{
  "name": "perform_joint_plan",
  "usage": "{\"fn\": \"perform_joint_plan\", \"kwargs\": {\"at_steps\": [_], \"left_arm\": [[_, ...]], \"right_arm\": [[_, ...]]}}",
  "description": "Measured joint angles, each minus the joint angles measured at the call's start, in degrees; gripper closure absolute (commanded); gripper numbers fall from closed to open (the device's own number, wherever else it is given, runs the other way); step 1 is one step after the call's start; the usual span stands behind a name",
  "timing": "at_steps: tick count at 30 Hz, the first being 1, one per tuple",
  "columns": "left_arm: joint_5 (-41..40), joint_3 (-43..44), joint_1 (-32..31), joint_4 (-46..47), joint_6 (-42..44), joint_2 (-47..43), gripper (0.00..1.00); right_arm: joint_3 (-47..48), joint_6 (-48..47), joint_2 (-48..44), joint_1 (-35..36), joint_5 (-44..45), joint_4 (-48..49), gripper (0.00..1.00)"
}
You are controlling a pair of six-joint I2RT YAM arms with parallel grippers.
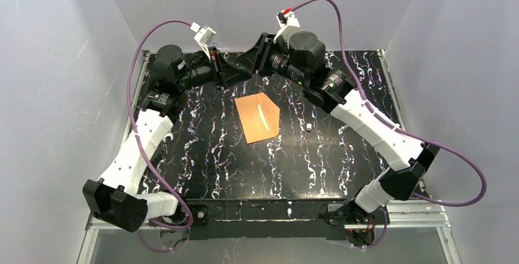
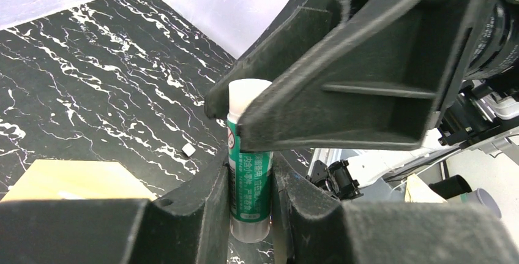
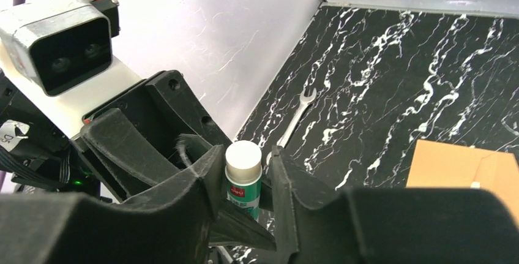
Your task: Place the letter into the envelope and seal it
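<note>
The orange-brown envelope point(image 1: 260, 118) lies flat mid-table, its flap open with a pale strip on it. It also shows in the left wrist view point(image 2: 67, 181) and the right wrist view point(image 3: 465, 166). The letter is not in view. Both grippers meet above the table's far edge. My left gripper point(image 2: 251, 175) is shut on the green body of a glue stick point(image 2: 250, 181). My right gripper point(image 3: 248, 166) is closing round the stick's white-capped end point(image 3: 243, 157). In the top view the stick is hidden between the left gripper point(image 1: 231, 73) and the right gripper point(image 1: 248, 63).
A small white scrap point(image 1: 309, 127) lies on the black marbled table right of the envelope. A silver wrench point(image 3: 297, 114) lies by the left wall. White walls close in the table at the back and on both sides.
</note>
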Motion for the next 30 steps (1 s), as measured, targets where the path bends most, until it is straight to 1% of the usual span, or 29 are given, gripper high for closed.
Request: {"fn": "perform_joint_plan", "kwargs": {"at_steps": [3,4,6,7,8,10,12,13,17,20,22,23,24,25,27,29,30], "left_arm": [[0.3,-0.1,0.0,0.0,0.0,0.0,1.0],[0.5,-0.2,0.0,0.0,0.0,0.0,0.87],[0.6,-0.2,0.0,-0.1,-0.1,-0.1,0.68],[0.5,-0.2,0.0,-0.1,-0.1,-0.2,0.56],[0.6,-0.2,0.0,-0.3,-0.3,-0.2,0.51],[0.5,-0.2,0.0,-0.9,-0.5,-0.4,0.47],[0.6,-0.2,0.0,-1.5,-1.6,-0.5,0.47],[0.9,0.0,0.1,-1.6,-2.5,-0.6,0.48],[2.2,0.3,0.2,-1.4,-6.8,-0.1,0.63],[3.3,0.6,0.5,-0.9,-9.4,1.4,0.69],[4.2,0.9,0.5,-0.5,-10.8,2.5,0.8],[4.5,1.1,0.5,-0.4,-11.5,2.9,0.88],[5.5,1.3,0.5,0.0,-12.0,3.3,0.98],[5.6,1.3,0.5,0.0,-12.6,3.3,1.0],[5.4,1.4,0.5,0.2,-13.2,3.3,1.0],[5.0,1.4,0.7,0.0,-14.3,3.3,1.0],[4.8,1.4,0.7,-0.2,-14.9,3.3,1.0]], "right_arm": [[-0.7,1.2,0.0,0.0,-0.4,0.2,0.79],[-0.8,1.2,0.0,0.0,-0.2,0.2,0.84],[-0.8,1.5,0.0,0.0,-0.4,0.2,0.9],[-0.8,1.5,0.0,-0.1,-0.6,0.2,0.92],[-0.8,1.2,0.0,-0.2,-0.9,0.1,0.94],[-0.8,0.5,0.0,-0.7,-2.4,-0.1,0.95],[-1.1,0.1,0.0,-1.8,-4.6,-0.2,0.96],[-1.5,-0.1,0.0,-2.5,-5.9,0.0,0.96],[-3.9,0.8,-0.1,-5.1,-12.1,2.6,0.95],[-4.0,0.9,-0.1,-5.8,-15.3,3.2,0.94],[-4.1,1.2,0.0,-5.9,-17.1,3.8,0.93],[-4.2,1.5,0.0,-5.9,-17.7,4.4,0.91],[-4.2,1.7,0.2,-5.9,-18.2,4.6,0.84],[-4.2,2.2,0.4,-6.1,-18.8,5.0,0.71],[-4.2,2.8,0.9,-6.5,-19.7,5.9,0.38],[-4.3,3.5,1.1,-6.5,-19.2,6.6,0.17],[-4.7,3.7,1.0,-6.6,-18.4,7.3,0.12]]}}
